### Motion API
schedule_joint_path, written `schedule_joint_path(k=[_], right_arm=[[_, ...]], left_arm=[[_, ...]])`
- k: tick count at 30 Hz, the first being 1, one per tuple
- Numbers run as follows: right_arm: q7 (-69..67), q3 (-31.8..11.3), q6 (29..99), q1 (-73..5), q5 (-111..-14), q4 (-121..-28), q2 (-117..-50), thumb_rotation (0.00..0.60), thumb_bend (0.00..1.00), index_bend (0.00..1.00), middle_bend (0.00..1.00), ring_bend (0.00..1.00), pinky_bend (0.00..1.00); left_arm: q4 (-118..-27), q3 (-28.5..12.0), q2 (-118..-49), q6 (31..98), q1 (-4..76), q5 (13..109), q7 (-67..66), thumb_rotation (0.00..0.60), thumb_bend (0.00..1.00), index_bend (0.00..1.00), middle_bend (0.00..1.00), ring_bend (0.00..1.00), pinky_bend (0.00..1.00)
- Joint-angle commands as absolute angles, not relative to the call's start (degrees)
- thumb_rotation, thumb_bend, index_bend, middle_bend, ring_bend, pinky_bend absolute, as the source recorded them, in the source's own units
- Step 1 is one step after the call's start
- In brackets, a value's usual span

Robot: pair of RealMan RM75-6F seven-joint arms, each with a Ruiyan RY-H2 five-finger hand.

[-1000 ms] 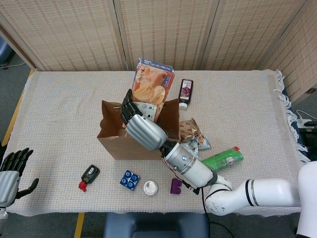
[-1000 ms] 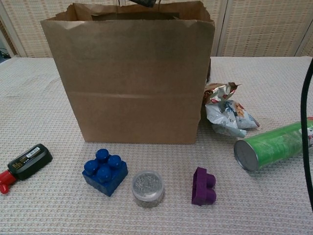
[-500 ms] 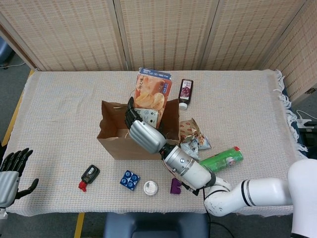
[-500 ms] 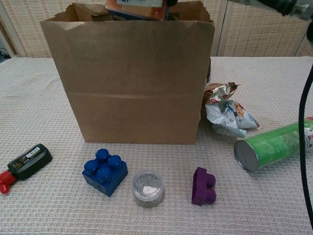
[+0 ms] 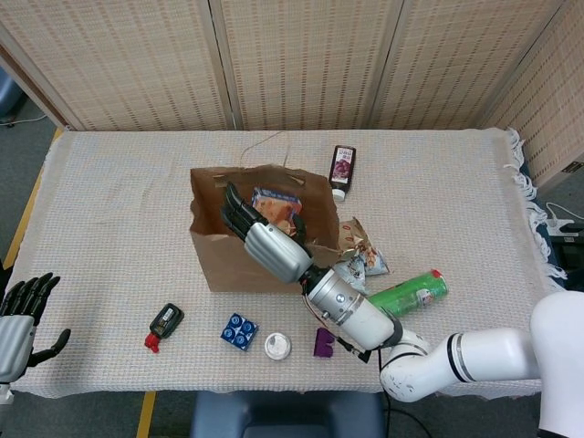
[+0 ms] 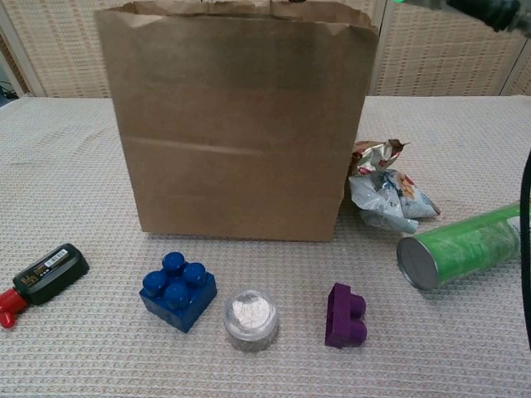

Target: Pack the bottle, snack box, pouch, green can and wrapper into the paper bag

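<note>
The brown paper bag (image 5: 228,265) (image 6: 241,133) stands open mid-table. The orange snack box (image 5: 276,204) lies inside it, below the rim. My right hand (image 5: 265,242) reaches over the bag's mouth with its fingers stretched out beside the box and apart from it. A dark bottle (image 5: 342,168) lies behind the bag. Right of the bag sit a crumpled brownish pouch (image 5: 348,235) (image 6: 375,155) and a blue-white wrapper (image 5: 367,265) (image 6: 390,199). The green can (image 5: 411,294) (image 6: 460,249) lies on its side further right. My left hand (image 5: 18,318) hangs open off the table's front left edge.
In front of the bag lie a black-and-red marker (image 5: 164,324) (image 6: 46,274), a blue brick (image 5: 239,331) (image 6: 177,290), a small round jar (image 5: 276,346) (image 6: 250,317) and a purple brick (image 5: 325,342) (image 6: 346,315). My right forearm (image 5: 351,310) passes to the right of them.
The snack box has dropped from standing high above the rim to inside the bag. The bag has shifted and stands taller in the chest view. My right hand barely moved.
</note>
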State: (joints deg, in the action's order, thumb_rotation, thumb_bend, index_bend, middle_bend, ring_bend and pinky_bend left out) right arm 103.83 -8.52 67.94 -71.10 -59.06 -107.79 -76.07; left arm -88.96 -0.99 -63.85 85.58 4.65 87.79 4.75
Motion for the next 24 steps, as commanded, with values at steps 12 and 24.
schedule_joint_path(k=[12,24], right_arm=[[94.1,-10.2,76.4,-66.3,-63.8,-112.5,-72.6,0.600,0.08,0.00,0.07,0.00,0.00],[63.4,-2.6,87.0,-46.2,-69.5,-120.6,-65.3,0.600,0.08,0.00,0.08,0.01,0.02]], left_arm=[[-89.0,-1.0,-63.9,85.6,4.6,87.7,4.7,0.600,0.33,0.00,0.00,0.00,0.00],[-89.2,-1.1,-64.1,85.7,4.5,87.6,3.2,0.600,0.33,0.00,0.00,0.00,0.00]])
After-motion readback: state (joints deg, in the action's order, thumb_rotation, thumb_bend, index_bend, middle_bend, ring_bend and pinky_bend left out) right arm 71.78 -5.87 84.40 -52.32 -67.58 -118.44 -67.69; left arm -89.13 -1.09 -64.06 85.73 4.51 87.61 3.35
